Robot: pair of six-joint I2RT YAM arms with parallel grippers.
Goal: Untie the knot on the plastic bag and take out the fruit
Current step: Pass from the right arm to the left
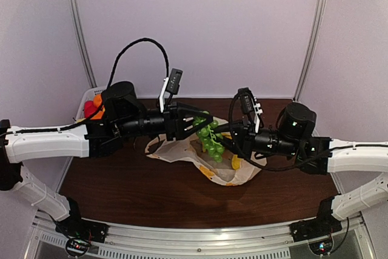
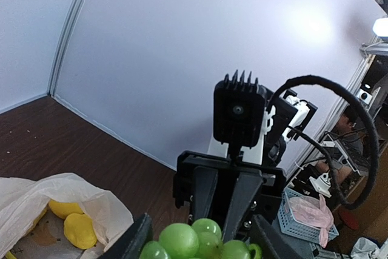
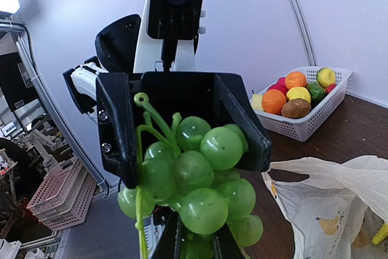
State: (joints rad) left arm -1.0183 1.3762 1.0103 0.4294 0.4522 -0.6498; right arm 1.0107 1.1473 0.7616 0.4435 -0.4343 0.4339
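Grapes point(image 3: 194, 174) hang between level arms, right claw point(image 3: 197, 244) pinching them, left claw point(image 2: 200, 244) spread wide around.

I work in what looks like a robotics lab cell. My 2 arms point(image 1: 48, 141) are bolted to an aluminium rail point(image 1: 200, 235) at the near edge of a dark wooden table point(image 1: 121, 192), boxed in by plain white panels point(image 1: 200, 28) on metal posts point(image 1: 80, 34). Past the panels my wrist cameras catch stacked white baskets point(image 3: 54, 198), a blue basket point(image 2: 303, 222), a bright lamp point(image 2: 382, 27) and possibly a seated person point(image 2: 350, 127), though that corner is dim.
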